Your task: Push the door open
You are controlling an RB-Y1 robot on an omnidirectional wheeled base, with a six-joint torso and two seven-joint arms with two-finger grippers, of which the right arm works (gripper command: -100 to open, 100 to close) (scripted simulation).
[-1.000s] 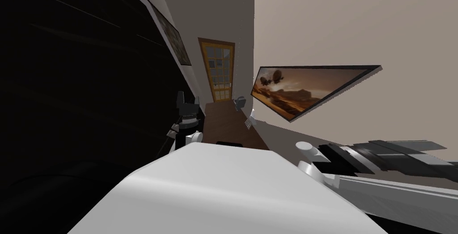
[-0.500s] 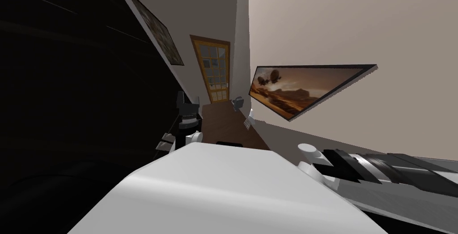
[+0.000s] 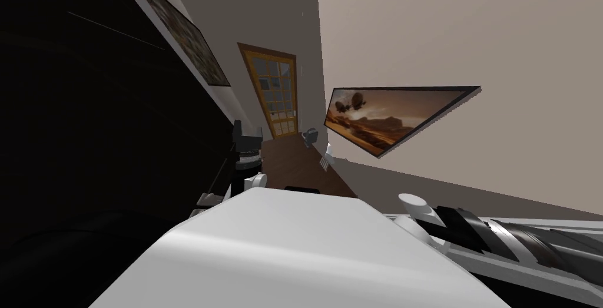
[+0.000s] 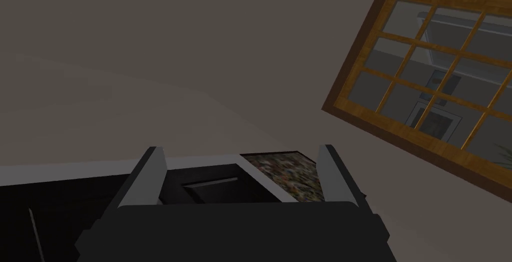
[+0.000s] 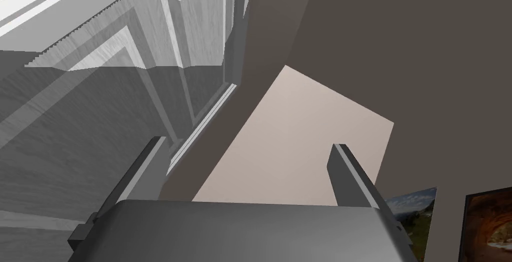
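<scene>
Door: grey panelled door [image 5: 75,123], on the robot's right, just beside the right gripper [image 5: 248,143].
Door axis: its stiles and panel edges run away from the gripper, roughly along the fingers' line.
Right gripper: fingers spread wide, nothing between them. One finger [image 5: 142,171] overlaps the door's edge; can't tell if it touches.
Right arm [image 3: 506,239]: stretched out to the robot's right.
Left gripper [image 4: 241,148]: spread wide, empty, facing the wall beside a glazed wooden door [image 4: 440,88].
Right wall: framed landscape picture [image 3: 388,113].

My left tool [image 4: 241,148] points at a grey wall [image 4: 150,48] with fingers spread wide, a wood-framed glazed door [image 4: 430,83] beyond one finger.
</scene>
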